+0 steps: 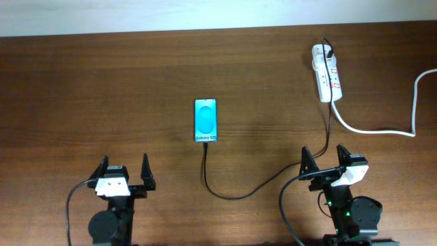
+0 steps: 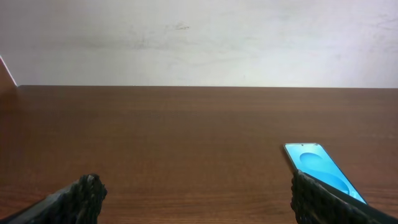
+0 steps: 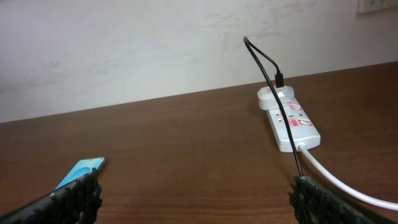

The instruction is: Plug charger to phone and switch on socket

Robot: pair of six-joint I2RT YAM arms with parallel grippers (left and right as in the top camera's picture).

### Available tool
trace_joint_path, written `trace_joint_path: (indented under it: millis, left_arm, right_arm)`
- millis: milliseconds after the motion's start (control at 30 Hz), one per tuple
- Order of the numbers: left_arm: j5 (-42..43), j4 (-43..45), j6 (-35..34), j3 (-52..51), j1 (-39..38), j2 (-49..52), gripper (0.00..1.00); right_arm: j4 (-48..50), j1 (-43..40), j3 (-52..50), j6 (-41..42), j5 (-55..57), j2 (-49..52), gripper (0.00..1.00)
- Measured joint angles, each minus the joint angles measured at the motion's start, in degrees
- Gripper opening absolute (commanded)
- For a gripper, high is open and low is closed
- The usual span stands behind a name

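Observation:
The phone [image 1: 205, 120] lies flat mid-table with its cyan screen up. It also shows in the left wrist view [image 2: 323, 167] and in the right wrist view [image 3: 82, 170]. The charger cable [image 1: 235, 197] runs from the phone's near short edge, loops toward me, then goes up to the socket [image 1: 326, 72] at the far right. In the right wrist view the cable [image 3: 268, 60] enters the far end of the socket [image 3: 290, 122]. My left gripper [image 1: 123, 174] [image 2: 199, 208] is open and empty, near-left of the phone. My right gripper [image 1: 325, 159] [image 3: 196, 202] is open and empty, with the cable lying on the table below it.
The socket's thick white cord [image 1: 382, 131] [image 3: 339, 182] runs right and off the table's right edge. A pale wall stands behind the table's far edge.

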Motion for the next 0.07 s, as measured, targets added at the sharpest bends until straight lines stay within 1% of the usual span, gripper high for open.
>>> trace_joint_path:
  millis: [67]
  left_arm:
    - [0.0, 0.0, 0.0, 0.0, 0.0, 0.0, 0.99]
  right_arm:
    - [0.0, 0.0, 0.0, 0.0, 0.0, 0.0, 0.98]
